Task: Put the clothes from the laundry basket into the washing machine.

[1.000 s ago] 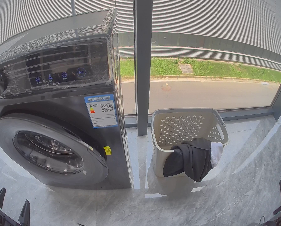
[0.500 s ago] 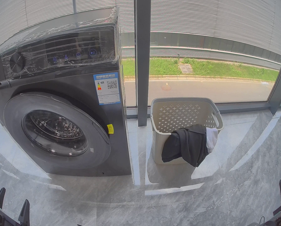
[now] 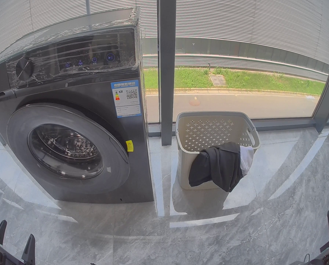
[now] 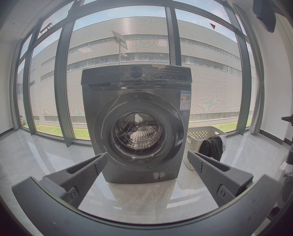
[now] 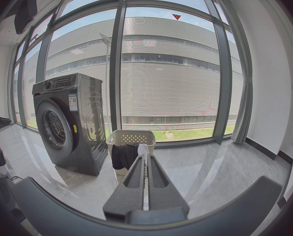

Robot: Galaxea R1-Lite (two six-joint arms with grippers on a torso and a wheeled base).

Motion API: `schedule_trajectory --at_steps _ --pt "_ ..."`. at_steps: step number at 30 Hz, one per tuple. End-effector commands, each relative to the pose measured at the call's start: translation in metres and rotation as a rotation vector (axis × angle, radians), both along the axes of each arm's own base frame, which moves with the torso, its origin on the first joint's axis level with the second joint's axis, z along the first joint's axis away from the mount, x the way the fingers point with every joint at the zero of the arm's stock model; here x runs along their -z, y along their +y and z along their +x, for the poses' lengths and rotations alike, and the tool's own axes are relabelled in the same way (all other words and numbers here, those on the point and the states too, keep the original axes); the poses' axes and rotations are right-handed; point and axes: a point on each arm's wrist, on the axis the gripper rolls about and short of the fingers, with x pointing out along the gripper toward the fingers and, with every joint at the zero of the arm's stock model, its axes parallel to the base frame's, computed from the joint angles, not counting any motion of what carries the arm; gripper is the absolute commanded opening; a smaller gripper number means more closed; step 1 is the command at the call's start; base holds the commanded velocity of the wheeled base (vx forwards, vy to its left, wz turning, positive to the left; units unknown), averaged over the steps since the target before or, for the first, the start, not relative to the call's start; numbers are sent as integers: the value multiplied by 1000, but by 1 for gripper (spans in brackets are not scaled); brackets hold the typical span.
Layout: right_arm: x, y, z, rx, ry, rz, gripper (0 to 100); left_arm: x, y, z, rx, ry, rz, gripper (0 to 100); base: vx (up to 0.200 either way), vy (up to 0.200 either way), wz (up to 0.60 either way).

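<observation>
Grey marble floor [image 3: 208, 232] is carrying the washing machine [image 3: 79, 129], door shut, with the laundry basket [image 3: 216, 114] just beside it. Dark clothes [image 3: 217, 164] are hanging over the basket's near rim, touching a white garment [image 3: 246, 159]. Left pincer [image 4: 147, 163] is facing the machine, spread wide and empty; right pincer [image 5: 145, 158] is sitting fully closed, gripping nothing.

washing machine [image 3: 84, 92] left edge cropped, white garment [image 3: 246, 159] mostly under dark garment [image 3: 216, 166]

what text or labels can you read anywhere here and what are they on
No text is legible enough to quote.
Blue and white label on the washing machine front: square code and print, too small to read.
Yellow sticker below it: unreadable.
Control panel: lit icons, no readable words.
</observation>
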Motion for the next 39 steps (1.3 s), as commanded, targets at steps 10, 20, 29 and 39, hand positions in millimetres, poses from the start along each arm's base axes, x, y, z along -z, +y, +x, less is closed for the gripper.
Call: schedule_trajectory --at_steps 10,20,29,39 --pt "5 0 0 0 6 1 0 5 0 0 -1 1 0 100 0 200 0" --pt "5 0 0 0 4 -1 0 5 0 0 -1 1 -2 100 0 200 0" --pt "5 0 0 0 4 -1 0 5 0 0 -1 1 -2 100 0 200 0" --pt "5 0 0 -2 4 1 0 5 0 0 1 1 -2 100 0 200 0"
